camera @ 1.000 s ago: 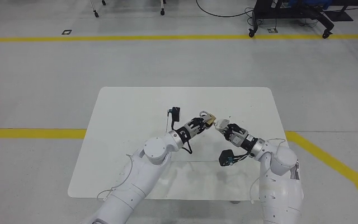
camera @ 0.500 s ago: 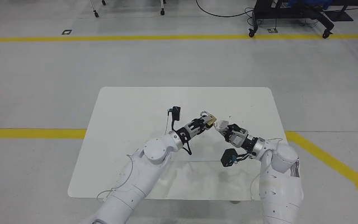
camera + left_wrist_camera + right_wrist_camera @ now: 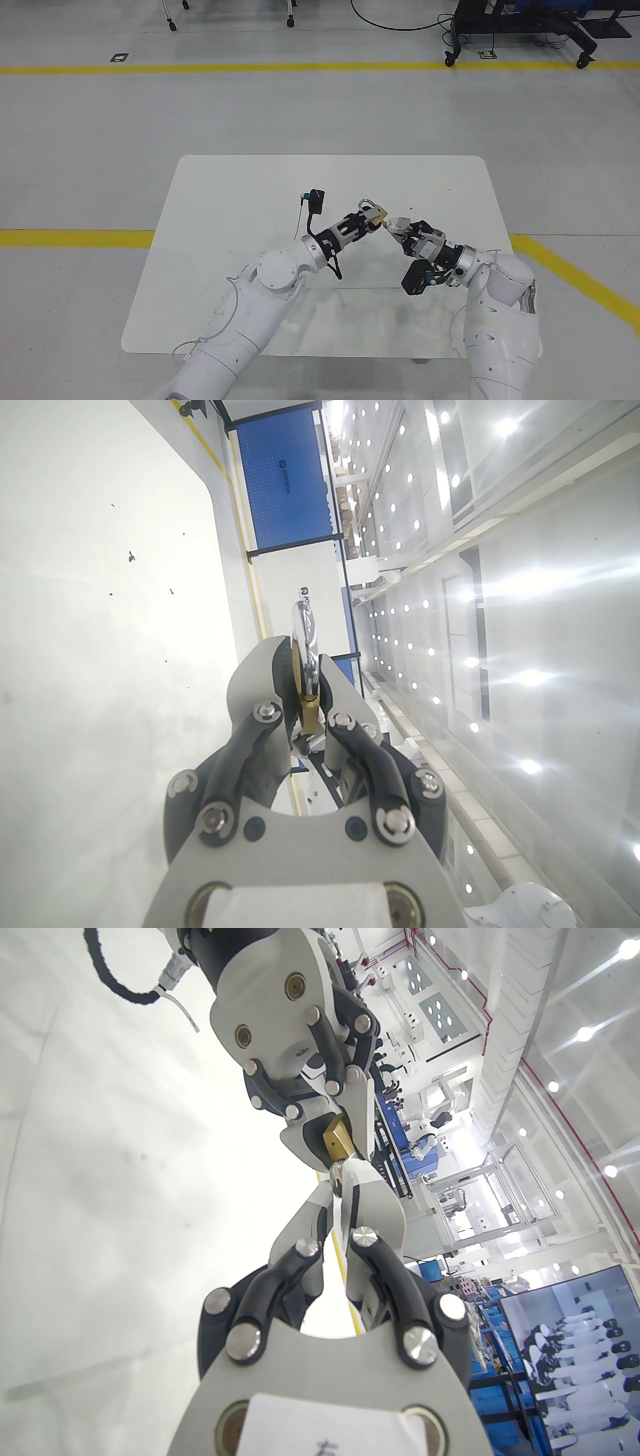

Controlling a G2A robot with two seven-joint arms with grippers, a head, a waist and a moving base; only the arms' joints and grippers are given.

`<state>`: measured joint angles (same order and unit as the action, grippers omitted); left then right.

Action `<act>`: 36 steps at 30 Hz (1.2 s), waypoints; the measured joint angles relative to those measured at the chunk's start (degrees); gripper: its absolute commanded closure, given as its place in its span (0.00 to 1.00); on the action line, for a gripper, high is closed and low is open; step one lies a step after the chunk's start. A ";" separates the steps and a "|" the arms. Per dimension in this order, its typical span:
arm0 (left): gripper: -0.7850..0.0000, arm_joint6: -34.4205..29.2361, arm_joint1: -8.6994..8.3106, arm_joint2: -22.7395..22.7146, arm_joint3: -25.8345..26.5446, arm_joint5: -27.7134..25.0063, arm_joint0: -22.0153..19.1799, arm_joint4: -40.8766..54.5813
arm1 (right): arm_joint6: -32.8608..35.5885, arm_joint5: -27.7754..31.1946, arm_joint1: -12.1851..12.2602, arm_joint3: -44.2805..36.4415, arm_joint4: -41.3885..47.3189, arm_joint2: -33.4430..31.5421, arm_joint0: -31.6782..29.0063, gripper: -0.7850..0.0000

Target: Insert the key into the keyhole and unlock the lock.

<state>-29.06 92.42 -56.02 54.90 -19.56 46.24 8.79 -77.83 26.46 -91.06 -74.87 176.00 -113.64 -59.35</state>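
Observation:
Above the middle of the white table [image 3: 220, 260], my two grippers meet tip to tip. My left gripper [image 3: 366, 217] is shut on a small brass padlock [image 3: 376, 213]. In the left wrist view the padlock [image 3: 309, 706] is clamped between the fingers, and its silver shackle [image 3: 304, 627] sticks out past the tips. My right gripper [image 3: 397, 224] is shut on a silver key [image 3: 336, 1176]. The key's head sits between the fingertips, and its blade points into the end face of the padlock [image 3: 336, 1139]. The blade is hidden where it meets the lock.
The table's bare top [image 3: 90, 1188] lies beneath both grippers. A yellow floor line [image 3: 70, 238] runs past the table on both sides. Wheeled frames [image 3: 520, 40] stand far behind.
My right wrist has turned and shifted slightly toward the lock, so the black camera on its forearm has swung up and to the right. The left gripper has stayed almost still with the padlock.

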 measured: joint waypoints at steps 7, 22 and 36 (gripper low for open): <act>1.00 0.49 -0.02 0.05 -0.04 -1.34 0.18 -1.28 | 0.16 0.16 -0.32 1.69 0.00 -0.87 1.06 1.00; 1.00 0.91 0.30 0.04 0.07 3.88 -0.01 -0.01 | 4.36 -14.83 0.76 -7.28 -0.01 1.80 -4.75 1.00; 1.00 -0.24 0.50 0.22 0.24 11.31 -0.58 0.55 | 12.50 -28.54 2.51 -11.42 -7.02 5.93 -8.63 1.00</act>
<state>-29.29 92.92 -55.80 55.14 -8.26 45.66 9.33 -65.33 -2.08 -88.55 -86.29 168.98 -107.71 -67.98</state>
